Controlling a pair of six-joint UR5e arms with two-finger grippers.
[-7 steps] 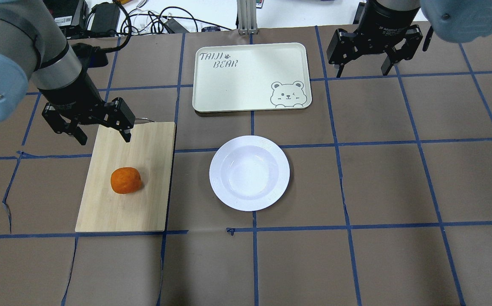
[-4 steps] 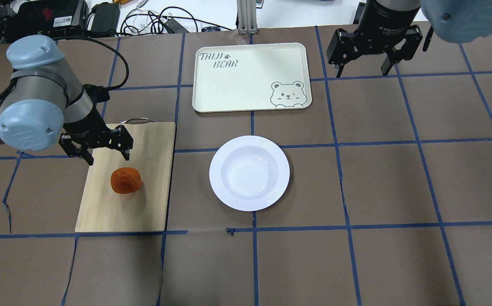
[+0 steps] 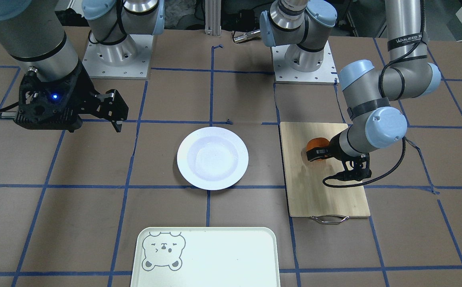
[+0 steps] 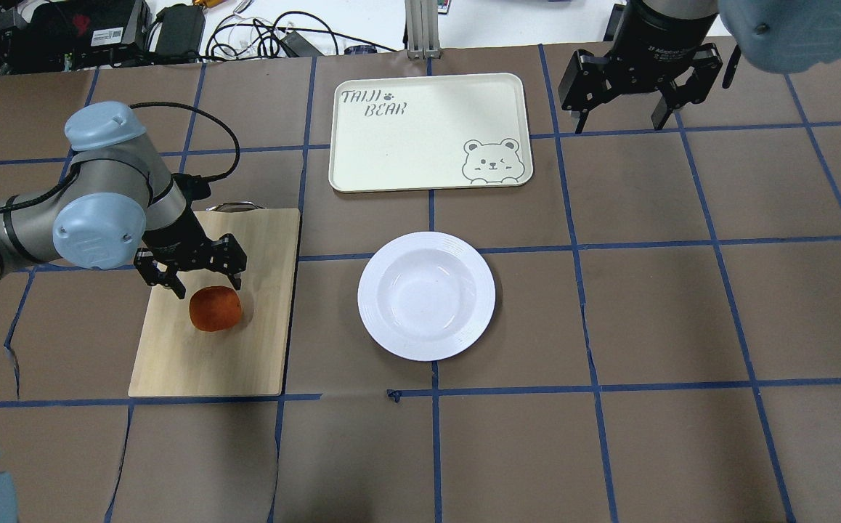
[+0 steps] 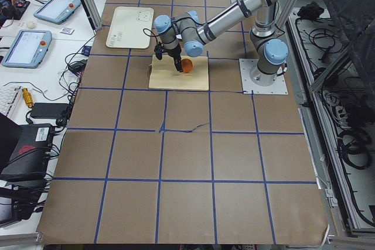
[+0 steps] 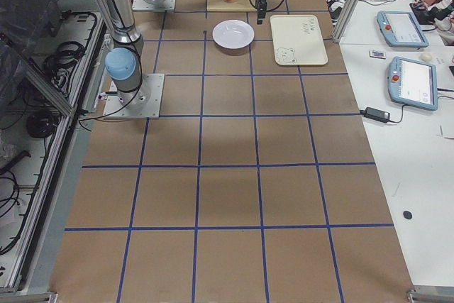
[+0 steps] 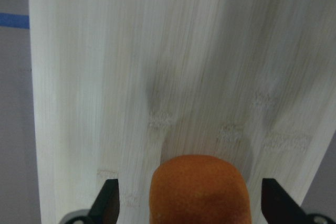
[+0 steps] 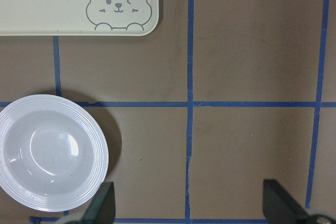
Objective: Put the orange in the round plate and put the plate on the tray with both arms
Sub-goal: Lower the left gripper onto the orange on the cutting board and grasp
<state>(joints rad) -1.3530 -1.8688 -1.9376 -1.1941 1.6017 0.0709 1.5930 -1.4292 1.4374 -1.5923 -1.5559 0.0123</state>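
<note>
Down at the pale bamboo cutting board (image 4: 246,349), the left arm's black gripper (image 4: 206,287) holds its fingers (image 7: 109,203) spread wide either side of the small bright-orange fruit (image 4: 215,311), not touching it. The fruit rests on the board, well apart from the glossy white round plate (image 4: 373,298) at mid brown tabletop (image 4: 646,305). Beyond the plate lies the cream rectangular bear tray (image 4: 420,145); beside it hovers the right gripper (image 4: 620,120), fingers released.

The round plate (image 4: 426,294) is finished glossy, the tray (image 4: 420,138) matt. The board (image 4: 246,349) is made of grained pale wood; the surface (image 4: 682,305) is covered with matt brown paper.
</note>
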